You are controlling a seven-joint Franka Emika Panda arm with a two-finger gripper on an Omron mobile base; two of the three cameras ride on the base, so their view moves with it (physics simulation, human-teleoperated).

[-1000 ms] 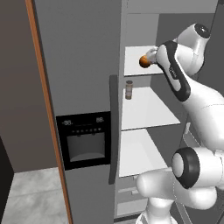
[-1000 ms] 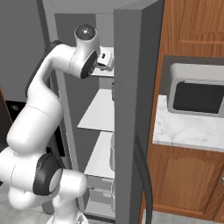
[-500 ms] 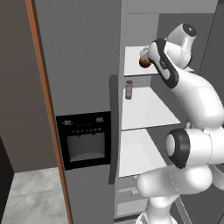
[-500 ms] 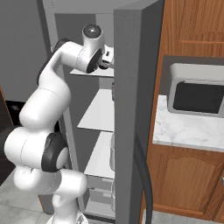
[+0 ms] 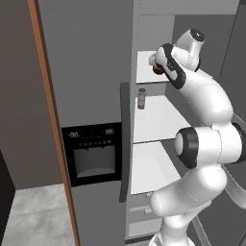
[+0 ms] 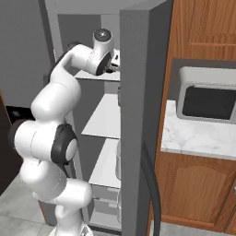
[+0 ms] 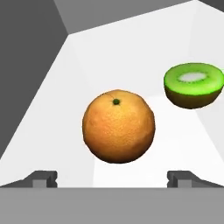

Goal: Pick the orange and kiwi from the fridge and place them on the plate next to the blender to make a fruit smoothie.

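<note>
Hand view showed the gripper point(image 7: 112, 178) spread wide with nothing held, its fingertips point(image 7: 43, 178) flanking the orange point(image 7: 118, 132), a dimpled ball on the fridge's point(image 5: 91, 72) white upper shelf point(image 7: 70, 83). Beyond, right, sat the halved kiwi point(image 7: 194, 85). Left base view had the arm point(image 5: 192, 91) reaching up into that shelf.

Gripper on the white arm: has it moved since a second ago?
Yes. The gripper has pushed deeper along the fridge's white top shelf, toward the round orange, jaws open.
</note>
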